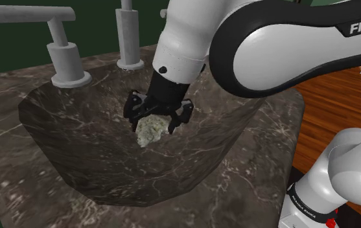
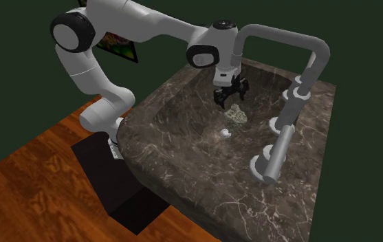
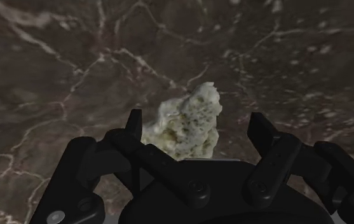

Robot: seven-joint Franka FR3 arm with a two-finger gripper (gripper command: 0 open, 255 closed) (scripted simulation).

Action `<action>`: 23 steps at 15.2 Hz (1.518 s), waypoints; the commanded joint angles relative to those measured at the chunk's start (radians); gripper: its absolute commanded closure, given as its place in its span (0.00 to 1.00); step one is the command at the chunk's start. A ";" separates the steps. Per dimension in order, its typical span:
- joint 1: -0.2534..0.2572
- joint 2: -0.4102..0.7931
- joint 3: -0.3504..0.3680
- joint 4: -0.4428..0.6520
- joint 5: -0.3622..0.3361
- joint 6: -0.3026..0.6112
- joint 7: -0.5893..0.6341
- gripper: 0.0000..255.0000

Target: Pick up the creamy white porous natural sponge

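The sponge (image 1: 149, 130) is a pale, cream-white pitted lump lying on the floor of a dark marble sink basin (image 1: 75, 142). My black gripper (image 1: 159, 118) hangs right over it, fingers spread to either side of the lump. In the wrist view the sponge (image 3: 188, 124) sits between the two fingers (image 3: 134, 127); the one finger is close to its edge, the other stands clear, and neither clasps it. The second exterior view has the gripper (image 2: 230, 98) just above the sponge (image 2: 236, 115), near the basin's faucet side.
A grey faucet with a tall arched pipe (image 2: 286, 38) and round handle bases (image 1: 70, 68) lines the basin's far rim. A small white object (image 2: 225, 133) lies on the basin floor near the sponge. The basin walls slope steeply. Wooden floor (image 2: 38, 185) surrounds the counter.
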 commanded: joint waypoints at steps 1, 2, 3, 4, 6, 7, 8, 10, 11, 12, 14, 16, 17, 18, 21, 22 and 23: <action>-0.003 0.025 0.018 0.005 -0.013 0.022 0.027 0.00; -0.003 0.029 0.020 -0.005 -0.014 0.036 0.028 0.00; -0.003 0.033 0.022 -0.015 -0.015 0.050 0.029 0.00; -0.003 0.038 0.025 -0.025 -0.017 0.064 0.030 0.00; -0.004 0.048 0.030 -0.044 -0.020 0.092 0.033 0.00; -0.004 0.056 0.035 -0.059 -0.024 0.114 0.036 0.00; -0.004 0.056 0.035 -0.059 -0.024 0.114 0.036 0.00; -0.004 0.054 0.034 -0.059 -0.023 0.113 0.036 1.00; -0.003 0.053 0.034 -0.061 -0.022 0.113 0.035 1.00; -0.003 0.052 0.034 -0.062 -0.021 0.113 0.035 1.00; -0.003 0.053 0.034 -0.061 -0.022 0.113 0.035 1.00; -0.003 0.053 0.034 -0.061 -0.022 0.113 0.035 1.00; -0.003 0.053 0.034 -0.061 -0.022 0.113 0.035 1.00; -0.003 0.053 0.034 -0.061 -0.022 0.113 0.035 1.00; -0.004 0.045 0.029 -0.040 -0.020 0.086 0.033 1.00; -0.003 0.040 0.027 -0.030 -0.018 0.072 0.031 1.00; -0.003 0.036 0.024 -0.021 -0.016 0.058 0.030 1.00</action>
